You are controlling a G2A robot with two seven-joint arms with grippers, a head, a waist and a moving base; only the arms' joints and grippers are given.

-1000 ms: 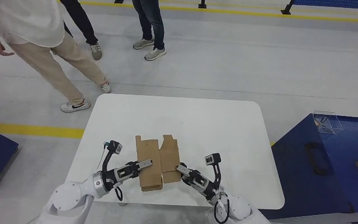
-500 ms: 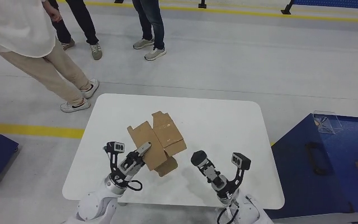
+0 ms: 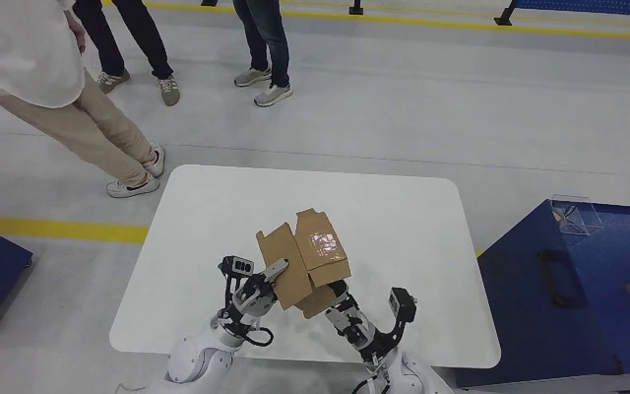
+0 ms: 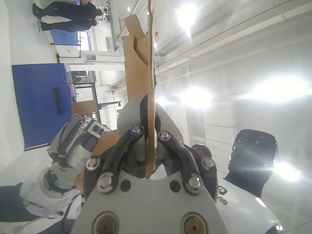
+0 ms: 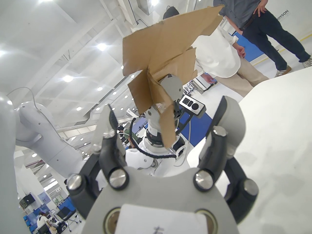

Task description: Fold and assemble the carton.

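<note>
Raised a little higher since a second ago, the flattened brown cardboard carton point(image 3: 307, 254) now hangs tilted in the lower middle of the top view. My right pincer point(image 5: 168, 105), which stood off to the right half a second back, has come in beneath the carton's lower edge.

My left pincer point(image 4: 150, 103) is clamped on a thin edge of the cardboard, one finger on each side of the sheet. In the top view it bites the carton's lower left side. My right pincer has its fingers spread wide with nothing between them. The carton sits just ahead of it, with the panels splayed at their creases and one flap drooping toward me.

The carton is clear of the white round-cornered table point(image 3: 413, 212), above the table's near edge. Beyond the table, at the right edge of the top view, stands a dark blue cabinet point(image 3: 551, 286) on the grey floor.
</note>
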